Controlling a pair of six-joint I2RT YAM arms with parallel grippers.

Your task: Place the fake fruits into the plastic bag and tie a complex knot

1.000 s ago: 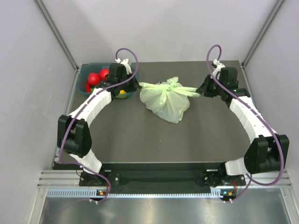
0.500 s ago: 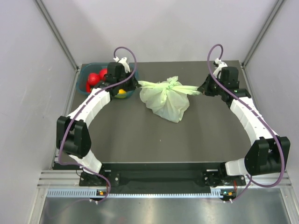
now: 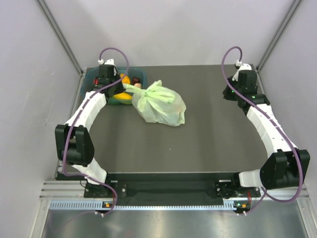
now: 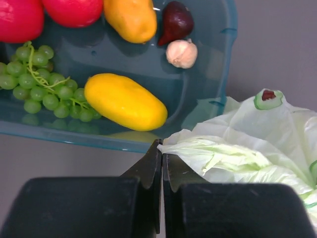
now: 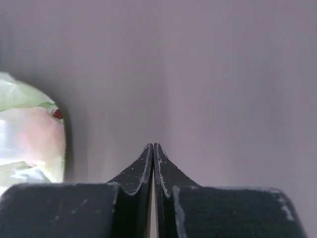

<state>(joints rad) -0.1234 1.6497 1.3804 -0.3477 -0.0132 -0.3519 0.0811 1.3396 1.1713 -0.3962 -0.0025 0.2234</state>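
Observation:
The pale green plastic bag [image 3: 159, 104] lies bulging on the dark table, just right of the teal tub [image 3: 141, 74]. Fruit colours show through its skin [image 5: 29, 129]. Its bunched knot [image 3: 143, 93] points toward the tub. My left gripper [image 4: 162, 146] is shut on a handle strip [image 4: 198, 148] of the bag, at the tub's near rim. In the tub lie a yellow mango [image 4: 125, 101], green grapes [image 4: 42, 79], red apples [image 4: 74, 10], an orange fruit [image 4: 131, 20] and a dark fruit [image 4: 177, 22]. My right gripper [image 5: 153, 145] is shut on nothing, far right of the bag [image 5: 27, 134].
The teal tub [image 4: 218, 59] stands in the table's back left corner, against the left wall. A small pale bulb-shaped piece [image 4: 182, 53] lies in it too. Grey walls close in the table on the left, back and right.
The left arm swung left toward the tub, dragging the bag with it by the handle strip. The other strip has come out of the right gripper, which drew back to the right.

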